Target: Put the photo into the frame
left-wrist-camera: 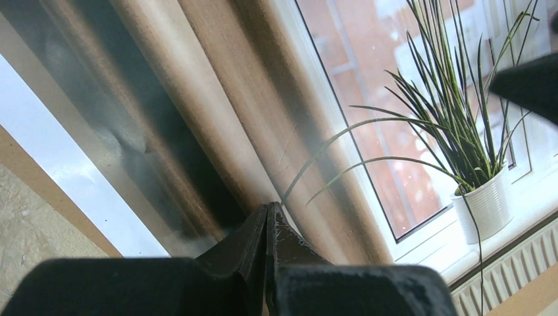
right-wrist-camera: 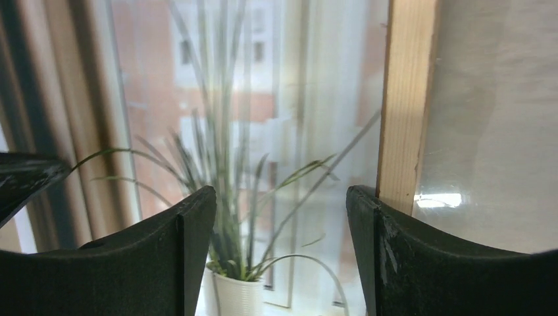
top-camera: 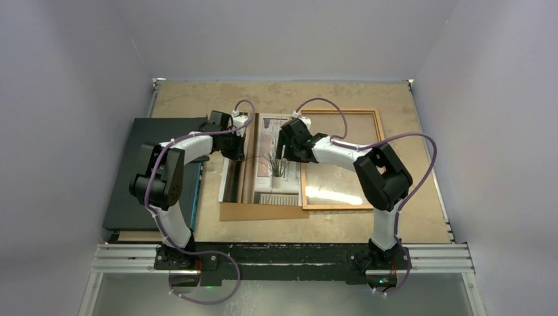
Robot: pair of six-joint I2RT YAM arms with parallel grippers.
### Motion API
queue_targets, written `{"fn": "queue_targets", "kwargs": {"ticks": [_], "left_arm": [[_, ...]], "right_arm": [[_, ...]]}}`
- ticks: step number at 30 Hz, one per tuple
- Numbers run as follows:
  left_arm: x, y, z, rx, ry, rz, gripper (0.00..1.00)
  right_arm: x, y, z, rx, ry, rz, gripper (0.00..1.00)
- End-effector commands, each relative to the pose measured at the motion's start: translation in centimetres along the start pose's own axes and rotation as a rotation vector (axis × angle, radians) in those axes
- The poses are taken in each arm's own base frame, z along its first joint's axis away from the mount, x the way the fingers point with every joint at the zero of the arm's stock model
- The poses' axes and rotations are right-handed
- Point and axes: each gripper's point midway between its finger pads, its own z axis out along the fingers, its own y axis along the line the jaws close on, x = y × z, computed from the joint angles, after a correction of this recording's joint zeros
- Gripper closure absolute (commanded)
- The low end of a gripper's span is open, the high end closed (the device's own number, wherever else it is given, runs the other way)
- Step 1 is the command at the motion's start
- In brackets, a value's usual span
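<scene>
The photo (top-camera: 263,168) lies flat on a brown backing board (top-camera: 263,212) on the table (top-camera: 191,99), its right edge just beside the left rail of the frame (top-camera: 380,151). The left pincer (left-wrist-camera: 268,212) is closed on nothing, over the print's brown stripes; the right pincer (right-wrist-camera: 281,197) gapes wide and empty above that seam. Dragged sideways, the glossy print could buckle or catch on the rail

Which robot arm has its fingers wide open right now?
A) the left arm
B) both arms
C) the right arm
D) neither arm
C. The right arm's fingers stand far apart with the photo showing through the gap between them, while the left arm's fingers are pressed together at the tips.
</scene>
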Motion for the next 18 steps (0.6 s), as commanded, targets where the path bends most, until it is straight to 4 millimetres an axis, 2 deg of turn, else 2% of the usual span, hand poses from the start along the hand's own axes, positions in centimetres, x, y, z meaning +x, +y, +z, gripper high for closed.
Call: {"fn": "queue_targets", "kwargs": {"ticks": [1,6,10,15,18], "left_arm": [[4.5,2.8,0.8,-0.108,0.134,0.009,1.0],[4.6,2.8,0.8,-0.108,0.135,0.013,1.0],[4.5,2.6,0.8,-0.101,0.13,0.008,1.0],[3.6,2.4,0.4,-0.091,0.11,0.007,1.0],[2.4,1.7,-0.2,-0.067,0.083,-0.003,1.0]], "right_arm": [[-0.7,-3.5,-0.7,0.07,-0.014,0.034,0.24],[-0.8,-4.6,-0.6,0.08,-0.01,0.053,0.21],[-1.4,-4.8,-0.5,0.073,-0.016,0.059,0.19],[-1.7,-5.1,0.1,0.059,-0.004,0.072,0.19],[-1.7,-4.5,0.2,0.018,-0.004,0.076,0.18]]}}
